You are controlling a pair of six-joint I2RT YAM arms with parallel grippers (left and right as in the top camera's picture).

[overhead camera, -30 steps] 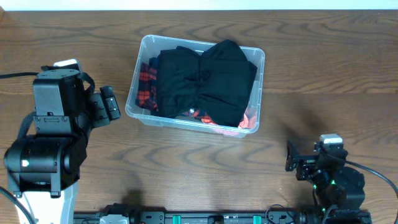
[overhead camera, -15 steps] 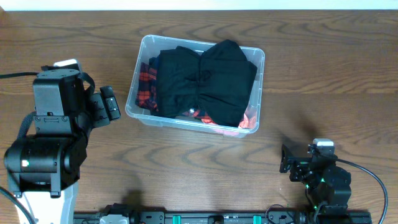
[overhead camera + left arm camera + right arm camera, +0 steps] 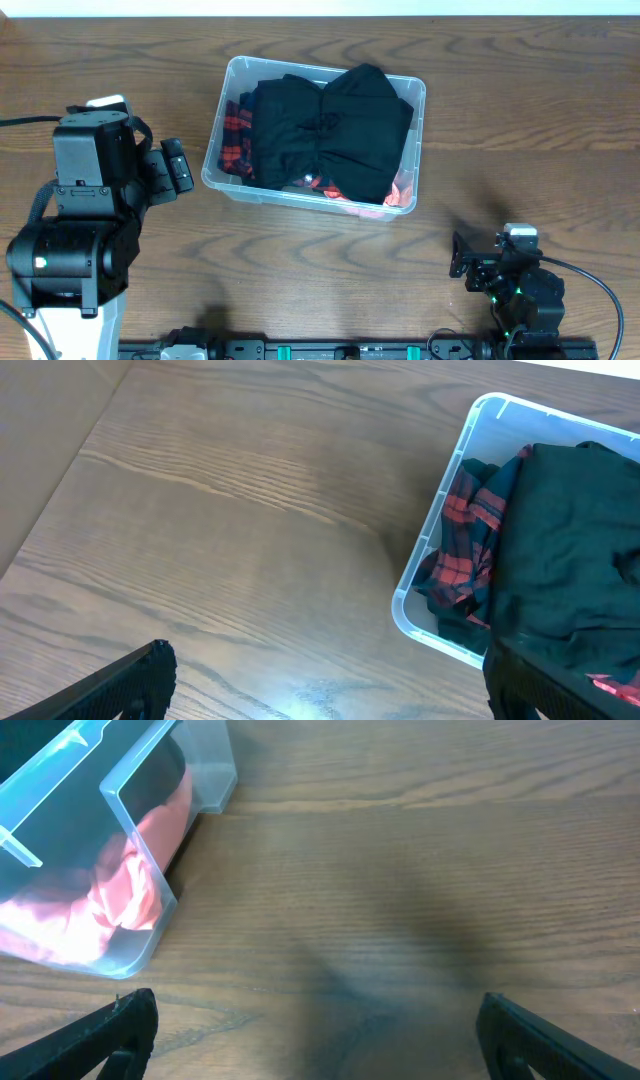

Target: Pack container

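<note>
clear container [image 3: 217,120] packed with black garment [image 3: 330,125] over red plaid cloth [image 3: 235,135]; left gripper [image 3: 325,675] and right gripper [image 3: 315,1020] both spread, empty.

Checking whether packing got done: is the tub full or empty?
Full. The tub holds a black garment covering most of its opening, with red plaid cloth at one end and pink cloth at a corner.

Clear container [image 3: 205,765] corner upper left, pink cloth [image 3: 120,900] inside, wooden table [image 3: 420,870], right gripper [image 3: 315,1020] jaws spread wide
</note>
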